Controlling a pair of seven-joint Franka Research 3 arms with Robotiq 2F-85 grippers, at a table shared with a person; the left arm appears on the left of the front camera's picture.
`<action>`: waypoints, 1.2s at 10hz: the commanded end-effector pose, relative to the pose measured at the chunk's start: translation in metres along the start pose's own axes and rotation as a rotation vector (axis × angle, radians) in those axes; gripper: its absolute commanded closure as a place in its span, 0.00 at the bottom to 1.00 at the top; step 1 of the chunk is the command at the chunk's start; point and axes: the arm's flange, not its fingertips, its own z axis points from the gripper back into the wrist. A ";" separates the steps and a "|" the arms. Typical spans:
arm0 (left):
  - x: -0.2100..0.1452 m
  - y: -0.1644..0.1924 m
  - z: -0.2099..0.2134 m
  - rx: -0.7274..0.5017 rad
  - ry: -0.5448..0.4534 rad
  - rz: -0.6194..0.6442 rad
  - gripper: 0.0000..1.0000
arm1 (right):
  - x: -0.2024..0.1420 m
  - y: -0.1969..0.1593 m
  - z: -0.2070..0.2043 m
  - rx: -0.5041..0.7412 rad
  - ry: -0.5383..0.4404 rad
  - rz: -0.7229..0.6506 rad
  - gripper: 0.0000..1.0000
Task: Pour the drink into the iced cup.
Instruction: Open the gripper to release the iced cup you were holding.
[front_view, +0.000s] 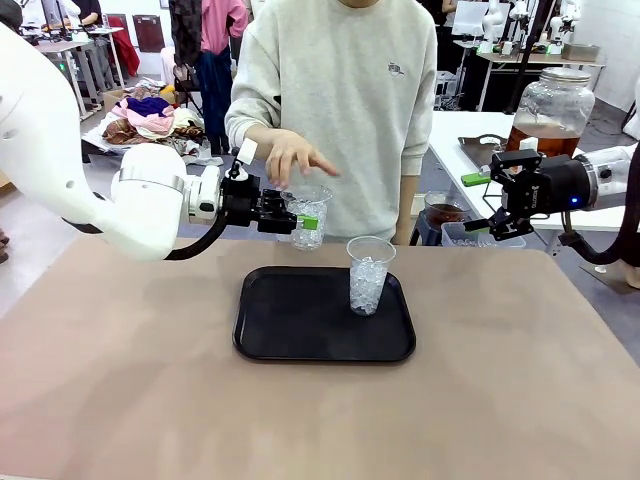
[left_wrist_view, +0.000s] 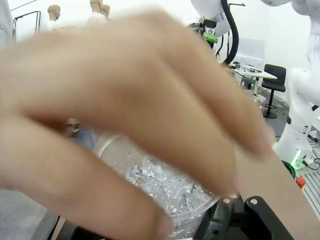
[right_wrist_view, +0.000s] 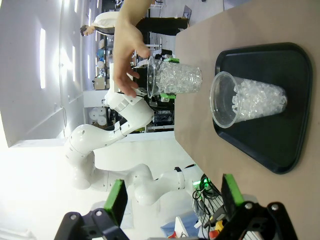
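While the left gripper (front_view: 300, 220) pinches a clear plastic cup of crushed ice (front_view: 307, 228) at frame centre, a person's hand (front_view: 296, 158) hovers over its rim, a blur across the wrist view. Right gripper (front_view: 478, 204), jaws spread, partly hides the glass jar (front_view: 551, 92) of amber-brown drink (front_view: 545, 142), upper right.

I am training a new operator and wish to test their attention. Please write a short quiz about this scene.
1. True or false: the right gripper is open and holds nothing.
2. Where does the free iced cup stand? A) on the black tray B) on the bare table C) on a chair
3. What hovers over the held cup in the left gripper?
Key: 1 true; 2 A; 3 the person's hand.
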 end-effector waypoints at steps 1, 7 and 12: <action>0.003 0.001 -0.001 0.012 -0.017 -0.012 0.24 | 0.000 0.001 0.000 0.003 0.000 0.001 0.00; 0.003 0.001 -0.001 0.012 -0.017 -0.012 0.24 | 0.000 0.001 0.000 0.003 0.000 0.001 0.00; 0.003 0.001 -0.001 0.012 -0.017 -0.012 0.24 | 0.000 0.001 0.000 0.003 0.000 0.001 0.00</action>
